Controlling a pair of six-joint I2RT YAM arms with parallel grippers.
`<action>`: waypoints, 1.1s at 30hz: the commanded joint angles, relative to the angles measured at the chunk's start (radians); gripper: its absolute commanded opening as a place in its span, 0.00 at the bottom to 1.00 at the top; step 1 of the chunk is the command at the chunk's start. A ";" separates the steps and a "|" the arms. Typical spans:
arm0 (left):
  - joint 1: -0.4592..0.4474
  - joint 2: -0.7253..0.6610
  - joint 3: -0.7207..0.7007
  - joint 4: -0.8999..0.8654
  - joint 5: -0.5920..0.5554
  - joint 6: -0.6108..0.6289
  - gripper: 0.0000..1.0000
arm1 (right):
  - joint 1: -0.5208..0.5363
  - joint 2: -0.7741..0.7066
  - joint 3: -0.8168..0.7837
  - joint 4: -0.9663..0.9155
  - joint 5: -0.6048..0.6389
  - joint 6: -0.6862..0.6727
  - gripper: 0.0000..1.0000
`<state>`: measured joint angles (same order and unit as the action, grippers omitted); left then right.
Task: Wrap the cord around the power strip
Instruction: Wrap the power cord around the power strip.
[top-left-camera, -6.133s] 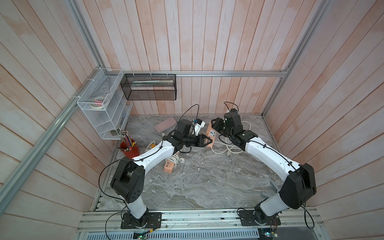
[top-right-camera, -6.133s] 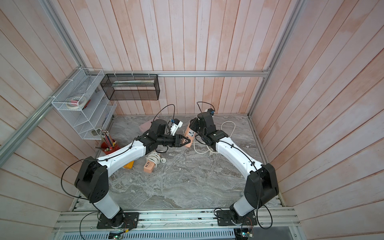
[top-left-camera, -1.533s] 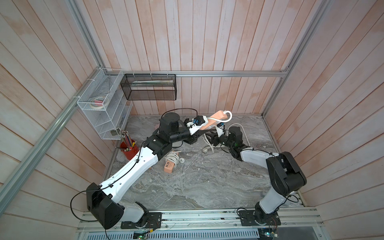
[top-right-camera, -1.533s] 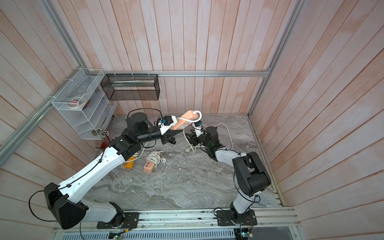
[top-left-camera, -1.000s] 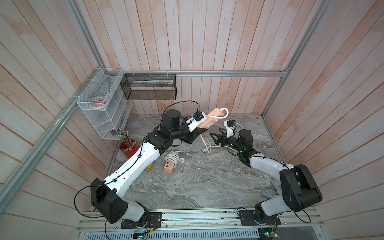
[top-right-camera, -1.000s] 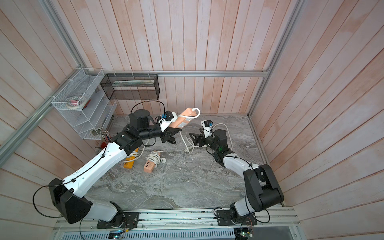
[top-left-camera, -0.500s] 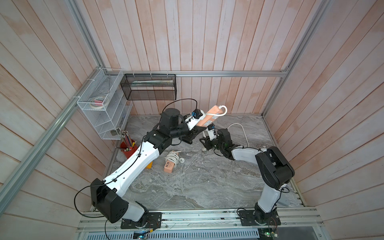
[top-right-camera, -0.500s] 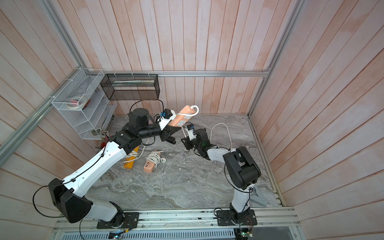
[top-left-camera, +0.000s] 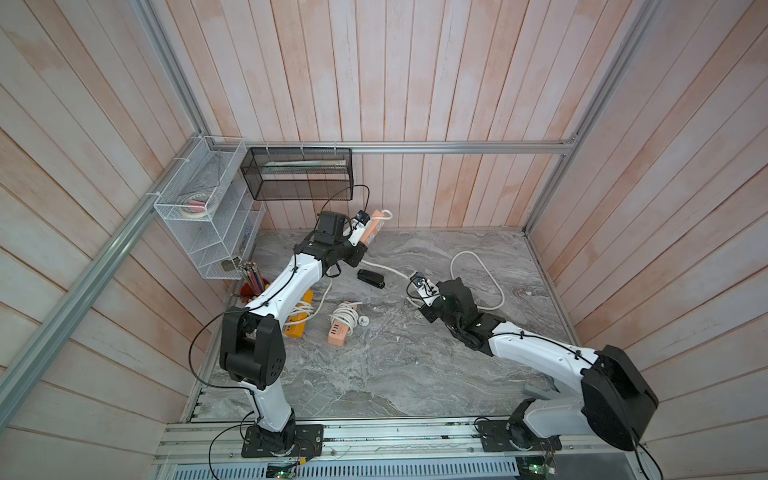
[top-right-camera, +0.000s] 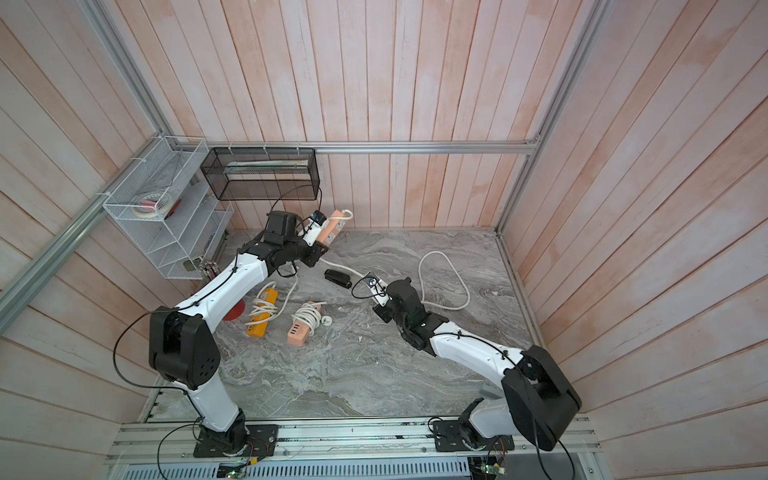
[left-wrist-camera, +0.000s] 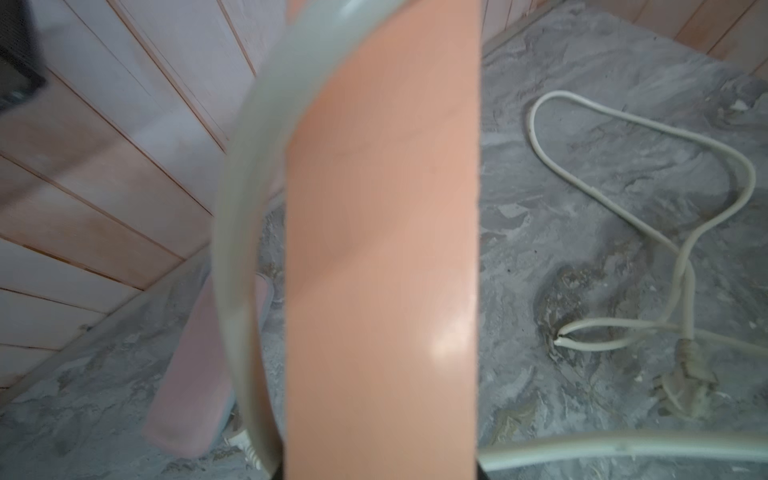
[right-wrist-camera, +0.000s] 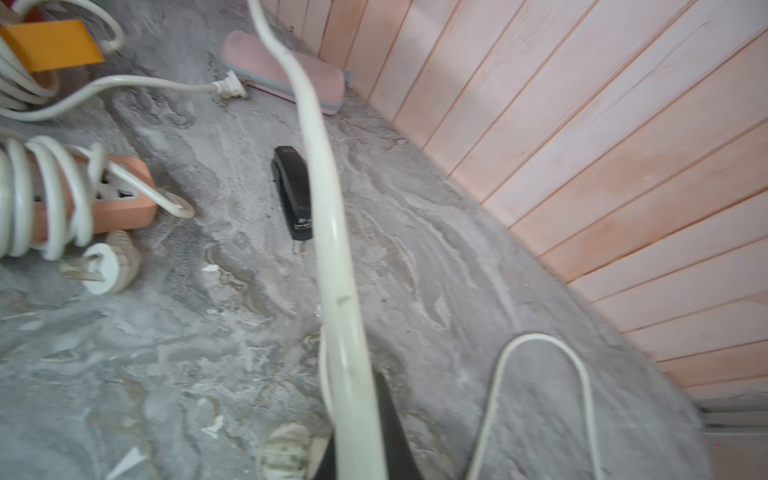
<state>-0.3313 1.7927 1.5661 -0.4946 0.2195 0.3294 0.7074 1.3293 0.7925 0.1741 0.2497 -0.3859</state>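
Two holds — power strip (left-wrist-camera: 382, 249), cord (right-wrist-camera: 324, 187)

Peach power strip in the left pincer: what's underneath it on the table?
A pink case lies on the marble tabletop, partly covered by the held strip and its cord; the rest is hidden.

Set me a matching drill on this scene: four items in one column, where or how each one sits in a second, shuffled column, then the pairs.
Items
1. peach power strip by the back wall
2. stapler
3. yellow power strip
4. loose white cord

States
A. lying on the table with cord coiled round it
B. pinched in the shut right claw
C. held off the table by the left claw
D. lying bare, black, between the two arms

Pairs: 1-C, 2-D, 3-A, 4-B
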 joint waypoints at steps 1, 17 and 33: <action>0.018 -0.045 0.018 0.010 -0.003 0.019 0.00 | -0.059 -0.015 0.088 -0.112 0.090 -0.136 0.00; 0.178 -0.102 -0.006 0.075 0.233 -0.233 0.00 | -0.156 0.064 0.113 -0.149 0.105 -0.114 0.00; -0.188 -0.022 -0.057 -0.195 0.113 0.325 0.00 | -0.231 0.007 0.471 -0.149 -0.278 -0.165 0.00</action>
<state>-0.4686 1.7973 1.5562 -0.6197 0.2668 0.4786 0.5243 1.2911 1.1858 0.0315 0.0891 -0.5770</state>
